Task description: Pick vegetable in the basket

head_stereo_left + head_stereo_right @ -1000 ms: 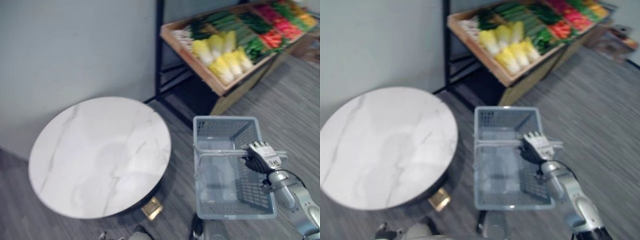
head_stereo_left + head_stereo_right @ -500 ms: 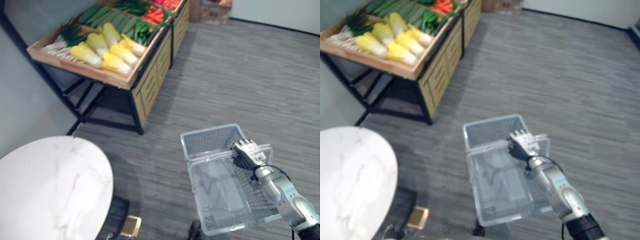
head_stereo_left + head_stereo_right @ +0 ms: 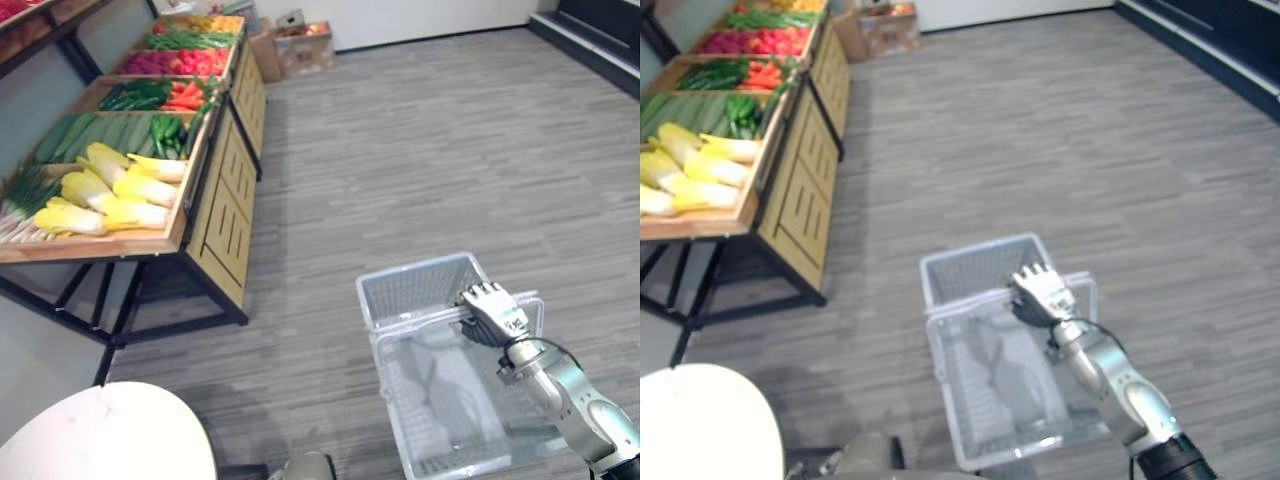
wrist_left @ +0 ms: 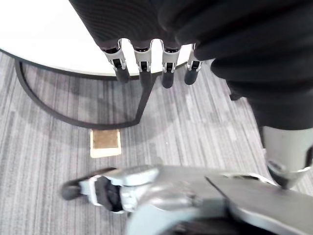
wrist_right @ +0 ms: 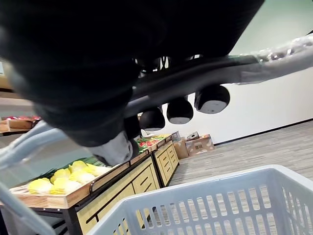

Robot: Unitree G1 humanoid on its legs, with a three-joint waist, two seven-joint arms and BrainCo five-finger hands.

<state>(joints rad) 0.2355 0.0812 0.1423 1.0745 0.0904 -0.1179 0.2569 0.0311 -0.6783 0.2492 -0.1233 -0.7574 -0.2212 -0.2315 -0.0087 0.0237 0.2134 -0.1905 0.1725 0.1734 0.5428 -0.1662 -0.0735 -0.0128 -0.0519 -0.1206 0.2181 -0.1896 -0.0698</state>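
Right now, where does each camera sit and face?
Left eye view: head, looking down at the grey plastic mesh basket, right hand gripping its handle, wooden vegetable stand beyond.
Right eye view: beside it, same scene.
Left wrist view: left wrist, past the left hand down to the round white marble table and floor.
Right wrist view: right wrist, past the right hand, across the basket towards the stand.
Eyes and right wrist share basket and stand.

No text, number or sign is legible; a small mark on the back of the right hand (image 3: 495,312) is too small to read.
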